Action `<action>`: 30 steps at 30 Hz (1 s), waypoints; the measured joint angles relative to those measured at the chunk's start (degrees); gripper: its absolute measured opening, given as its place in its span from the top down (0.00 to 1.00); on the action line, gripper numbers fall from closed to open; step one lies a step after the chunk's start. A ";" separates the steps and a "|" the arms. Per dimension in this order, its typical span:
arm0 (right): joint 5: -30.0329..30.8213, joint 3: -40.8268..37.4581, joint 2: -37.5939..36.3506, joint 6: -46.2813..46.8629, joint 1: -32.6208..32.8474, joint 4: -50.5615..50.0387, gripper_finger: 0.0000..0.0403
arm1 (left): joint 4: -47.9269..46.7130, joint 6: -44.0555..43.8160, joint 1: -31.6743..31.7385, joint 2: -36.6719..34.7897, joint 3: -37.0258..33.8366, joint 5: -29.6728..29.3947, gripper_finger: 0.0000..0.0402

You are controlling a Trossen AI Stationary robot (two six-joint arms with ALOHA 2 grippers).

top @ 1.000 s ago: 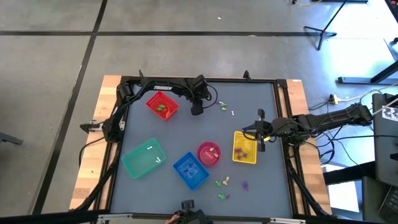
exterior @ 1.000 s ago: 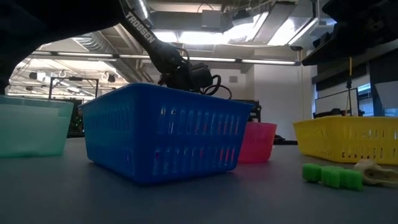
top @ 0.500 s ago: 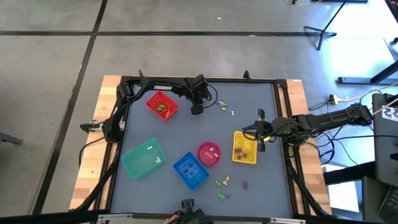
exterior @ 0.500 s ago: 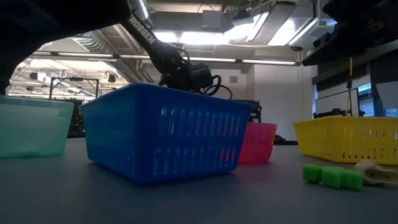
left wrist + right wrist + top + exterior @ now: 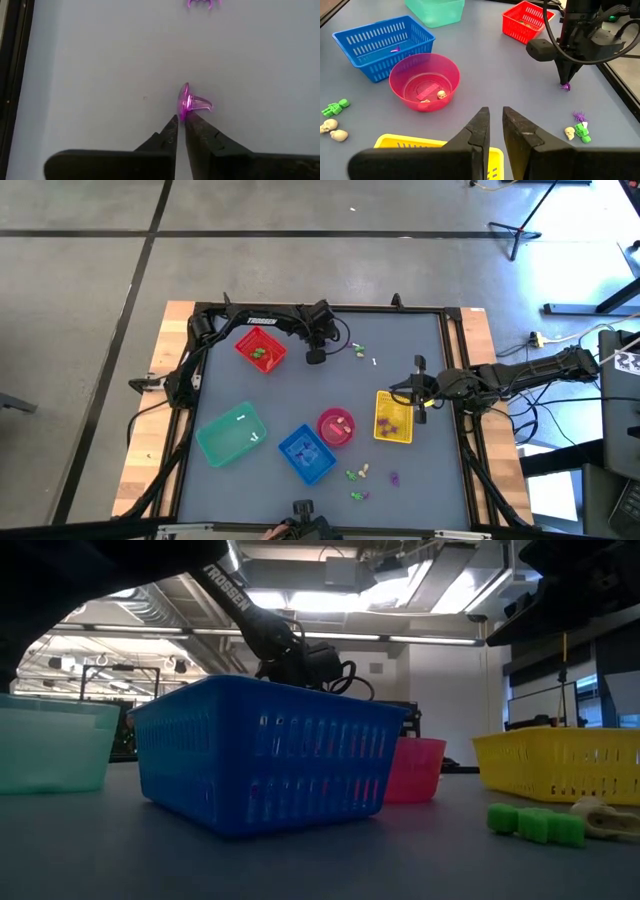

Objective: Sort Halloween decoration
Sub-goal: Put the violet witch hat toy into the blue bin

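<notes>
My left gripper point(image 5: 315, 357) stands at the table's far side, right of the red basket point(image 5: 261, 348), shut on a tiny purple hat-shaped decoration point(image 5: 192, 102). The right wrist view shows that gripper point(image 5: 565, 84) pointing steeply down at the table. More trinkets lie beside it: a purple spider point(image 5: 579, 116), a cream skull point(image 5: 569, 132) and a green figure point(image 5: 583, 133). My right gripper point(image 5: 496, 119) hovers over the yellow basket point(image 5: 393, 417). Its fingers stand a narrow gap apart with nothing between them. My left gripper pinches the hat's flat brim point(image 5: 183, 111) between its two fingertips. The fingers come steeply from above. The brim stands on edge and the cone point(image 5: 202, 104) points sideways. The hat sits down at the table's surface point(image 5: 565, 87); whether it is lifted clear I cannot tell.
A teal basket point(image 5: 231, 433), a blue basket point(image 5: 306, 453) and a pink bowl point(image 5: 336, 427) stand toward the near side. Loose green, cream and purple trinkets point(image 5: 358, 476) lie near the front edge. The pink bowl holds a skull point(image 5: 440, 94).
</notes>
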 joint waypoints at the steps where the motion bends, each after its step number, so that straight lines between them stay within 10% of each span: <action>1: 0.00 0.00 0.00 0.01 -0.01 0.00 0.87 | -0.02 0.32 -0.02 0.00 0.00 0.00 0.96; 30: 0.00 0.00 0.00 0.04 -0.01 -0.02 0.87 | -0.09 -0.20 -0.50 -0.04 0.02 -2.63 0.91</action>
